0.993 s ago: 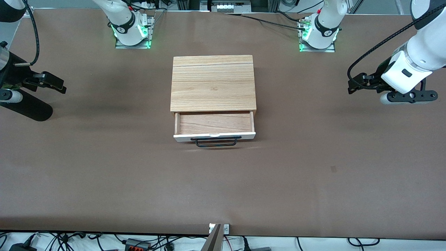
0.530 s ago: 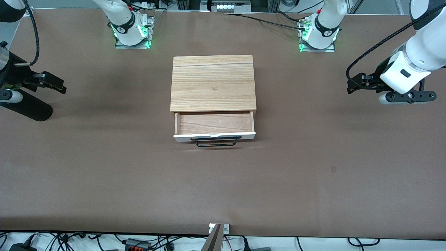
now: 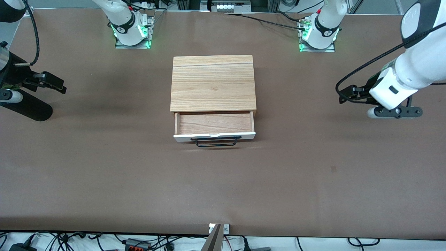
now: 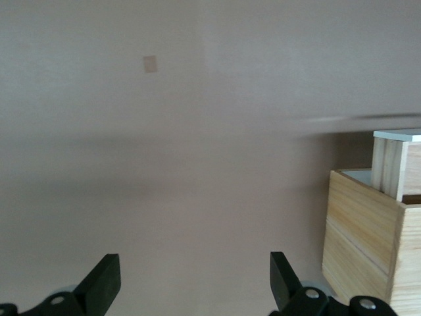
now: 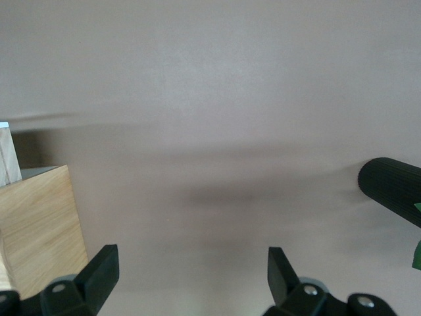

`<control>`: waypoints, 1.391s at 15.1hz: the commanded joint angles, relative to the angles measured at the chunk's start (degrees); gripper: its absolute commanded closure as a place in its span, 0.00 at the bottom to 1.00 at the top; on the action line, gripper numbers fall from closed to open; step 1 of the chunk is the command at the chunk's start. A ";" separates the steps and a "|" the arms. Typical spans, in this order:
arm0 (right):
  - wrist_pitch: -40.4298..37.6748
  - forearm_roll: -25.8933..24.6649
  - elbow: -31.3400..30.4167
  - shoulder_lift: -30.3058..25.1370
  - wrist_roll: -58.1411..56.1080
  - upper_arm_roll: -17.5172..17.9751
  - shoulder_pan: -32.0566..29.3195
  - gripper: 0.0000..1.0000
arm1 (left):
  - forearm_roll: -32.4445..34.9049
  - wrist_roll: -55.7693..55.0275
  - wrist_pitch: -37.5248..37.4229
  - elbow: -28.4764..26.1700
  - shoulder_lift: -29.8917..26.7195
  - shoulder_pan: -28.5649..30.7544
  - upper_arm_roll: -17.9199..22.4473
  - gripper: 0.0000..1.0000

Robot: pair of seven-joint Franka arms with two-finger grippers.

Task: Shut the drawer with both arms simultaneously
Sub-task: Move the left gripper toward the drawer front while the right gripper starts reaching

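The light oak box (image 3: pixel 213 83) stands mid-table. Its drawer (image 3: pixel 214 123) is pulled out toward the front camera. It has a white front panel and a black wire handle (image 3: pixel 216 141), and it is empty. My left gripper (image 3: pixel 348 93) is up in the air over bare table at the left arm's end, open and empty. In the left wrist view (image 4: pixel 193 283) the box (image 4: pixel 362 243) and the drawer (image 4: pixel 395 164) show to one side. My right gripper (image 3: pixel 52 83) waits open and empty over the right arm's end. In the right wrist view (image 5: pixel 193 276) the box (image 5: pixel 39 224) shows.
A thick black ribbed cylinder (image 3: pixel 31 109) lies by the right gripper and shows in the right wrist view (image 5: pixel 391 187). A small pale patch (image 3: pixel 333 169) marks the brown table (image 3: pixel 104 167). Both arm bases stand at the table's edge farthest from the front camera.
My left gripper has moved a little toward the box and toward the table's front edge. The right arm has not moved. The drawer stays open as before.
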 commanded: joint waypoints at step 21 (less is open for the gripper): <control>0.35 0.47 0.03 2.78 -0.02 0.28 4.19 0.00 | -0.94 -1.18 7.45 12.70 20.14 -9.17 0.00 0.00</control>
